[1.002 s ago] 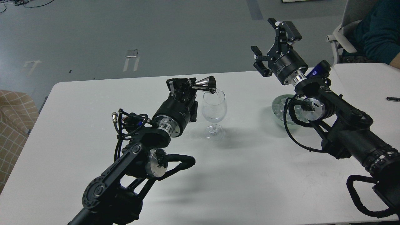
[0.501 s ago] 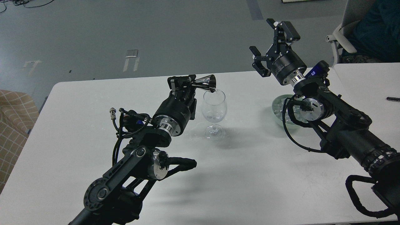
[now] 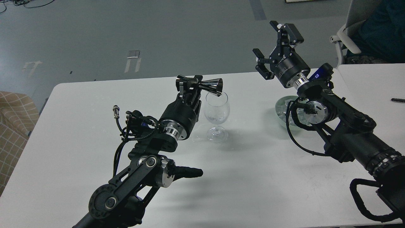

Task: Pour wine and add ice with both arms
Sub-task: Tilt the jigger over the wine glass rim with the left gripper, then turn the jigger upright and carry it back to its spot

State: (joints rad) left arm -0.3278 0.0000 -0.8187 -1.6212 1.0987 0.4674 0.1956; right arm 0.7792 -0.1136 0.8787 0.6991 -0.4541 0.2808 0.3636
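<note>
A clear stemmed wine glass (image 3: 216, 110) stands upright on the white table (image 3: 79, 126) with a little clear wine (image 3: 216, 119) in its bowl. My left gripper (image 3: 192, 84) is shut on a shiny metal jigger (image 3: 212, 86), held on its side with its mouth over the glass's rim. My right gripper (image 3: 274, 42) is open and empty, raised above the table's far edge. Below and behind my right arm sits a pale green bowl (image 3: 281, 109) of clear ice cubes (image 3: 284, 106), partly hidden by the arm.
A black pen (image 3: 397, 100) lies on a second white table at the right. A seated person in a dark top (image 3: 379, 25) and a chair are at the far right. A tan checked cushion (image 3: 12, 123) is at the left edge.
My left gripper has moved slightly right and up with the jigger, still tipped over the glass. My right gripper has stayed raised and open, barely shifting.
</note>
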